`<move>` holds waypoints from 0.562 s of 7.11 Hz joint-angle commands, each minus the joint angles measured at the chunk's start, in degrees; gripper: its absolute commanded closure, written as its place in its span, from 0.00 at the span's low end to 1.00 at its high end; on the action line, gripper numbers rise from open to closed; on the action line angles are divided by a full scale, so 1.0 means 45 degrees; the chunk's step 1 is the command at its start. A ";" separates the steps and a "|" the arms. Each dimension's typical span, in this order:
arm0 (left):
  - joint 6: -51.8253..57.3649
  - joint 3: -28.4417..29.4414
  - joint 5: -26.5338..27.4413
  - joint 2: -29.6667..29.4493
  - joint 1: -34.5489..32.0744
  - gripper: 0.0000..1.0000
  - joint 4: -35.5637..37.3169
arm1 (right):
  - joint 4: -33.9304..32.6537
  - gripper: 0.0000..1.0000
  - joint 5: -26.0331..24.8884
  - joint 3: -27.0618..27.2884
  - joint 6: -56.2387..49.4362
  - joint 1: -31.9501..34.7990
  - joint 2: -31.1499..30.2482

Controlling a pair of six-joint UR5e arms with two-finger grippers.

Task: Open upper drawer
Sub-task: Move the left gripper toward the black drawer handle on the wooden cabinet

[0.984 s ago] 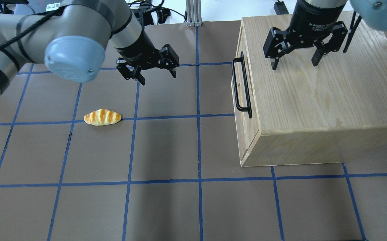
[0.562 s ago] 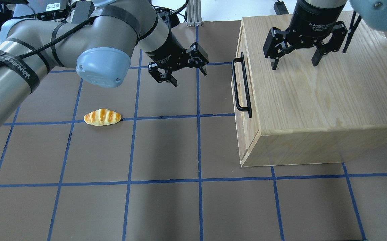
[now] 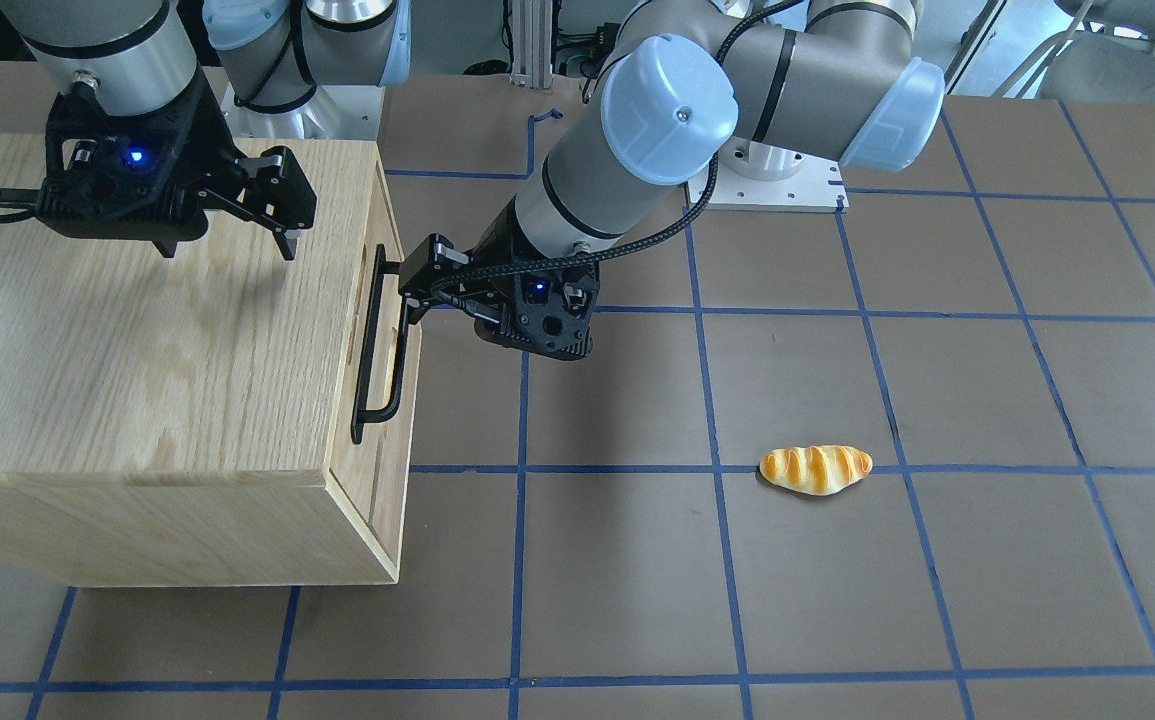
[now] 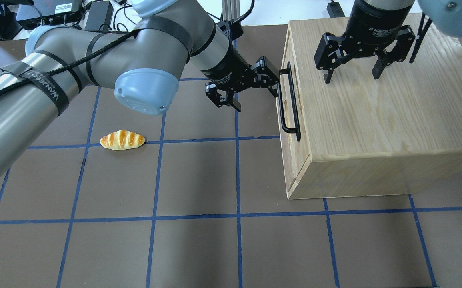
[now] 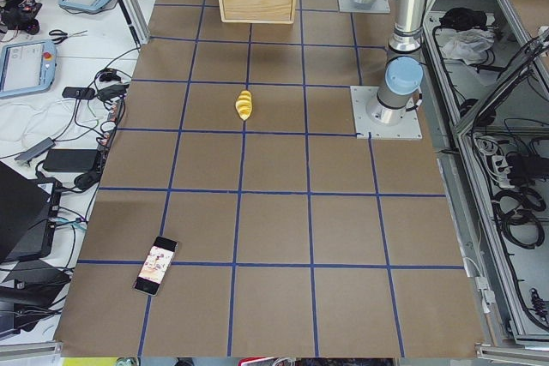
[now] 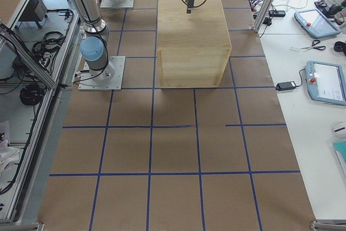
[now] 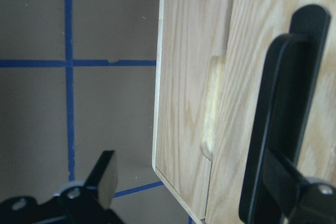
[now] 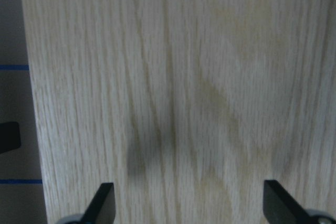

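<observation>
The upper drawer [image 4: 287, 52] sits shut in the oak cabinet [image 4: 379, 116], its black bar handle [image 4: 288, 102] facing the table's middle. The handle also shows in the front view [image 3: 378, 340] and the left wrist view [image 7: 281, 124]. My left gripper [image 4: 255, 98] is open and empty right by the handle's far end. In the left wrist view one finger [image 7: 294, 184] overlaps the bar and the other finger [image 7: 102, 174] is out over the table. My right gripper [image 4: 351, 76] is open and empty just above the cabinet top [image 8: 173, 77].
A toy bread roll [image 4: 122, 140] lies on the brown mat to the left of the cabinet. The lower drawer front [image 7: 184, 77] sits below the upper one. A phone [image 5: 155, 265] lies near the table's far left end.
My left arm has moved a short way right, bringing its open gripper to the handle. The right arm and the drawer have not moved.
</observation>
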 commanded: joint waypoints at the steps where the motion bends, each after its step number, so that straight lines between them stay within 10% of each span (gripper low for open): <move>1: 0.0114 0.0004 -0.0071 -0.0249 -0.0163 0.00 0.0023 | -0.0002 0.00 0.0000 0.0000 0.0000 0.0000 0.0005; 4: -0.0354 -0.0015 -0.0090 -0.0835 -0.0417 0.00 0.1057 | -0.0002 0.00 0.0000 0.0000 0.0000 0.0000 0.0005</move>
